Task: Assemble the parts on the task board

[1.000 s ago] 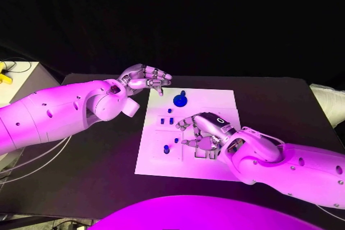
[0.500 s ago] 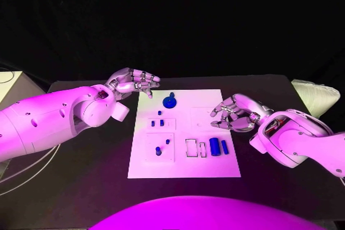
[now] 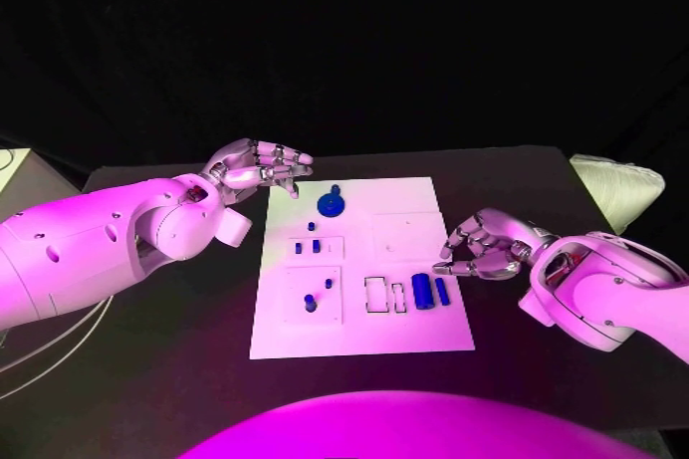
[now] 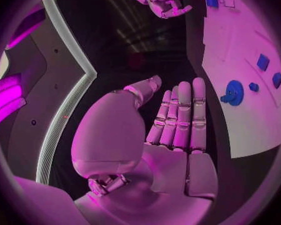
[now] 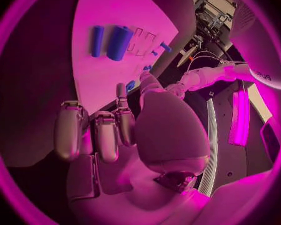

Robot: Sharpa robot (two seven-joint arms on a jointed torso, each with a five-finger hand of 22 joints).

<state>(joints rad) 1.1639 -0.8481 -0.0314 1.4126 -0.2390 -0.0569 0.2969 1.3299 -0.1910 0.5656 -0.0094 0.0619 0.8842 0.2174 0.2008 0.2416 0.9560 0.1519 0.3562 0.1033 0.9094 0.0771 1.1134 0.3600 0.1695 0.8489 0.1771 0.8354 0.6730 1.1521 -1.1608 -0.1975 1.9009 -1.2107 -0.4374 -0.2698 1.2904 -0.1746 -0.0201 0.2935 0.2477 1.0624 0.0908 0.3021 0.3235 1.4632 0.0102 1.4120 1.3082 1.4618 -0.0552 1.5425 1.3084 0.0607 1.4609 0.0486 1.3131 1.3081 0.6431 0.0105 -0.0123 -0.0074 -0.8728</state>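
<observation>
Left hand: fingers curled, holds nothing, at board's 11 o'clock.
Right hand: curled, holds nothing (3 o'clock).
Task board: blue parts.

One task board is seen on one desk. Blue parts counted on it: one round knobbed piece, one tiny stud, two small blocks, two pegs, two lying cylinders. Eight parts total. Two hands are counted: left hand, right hand.
</observation>
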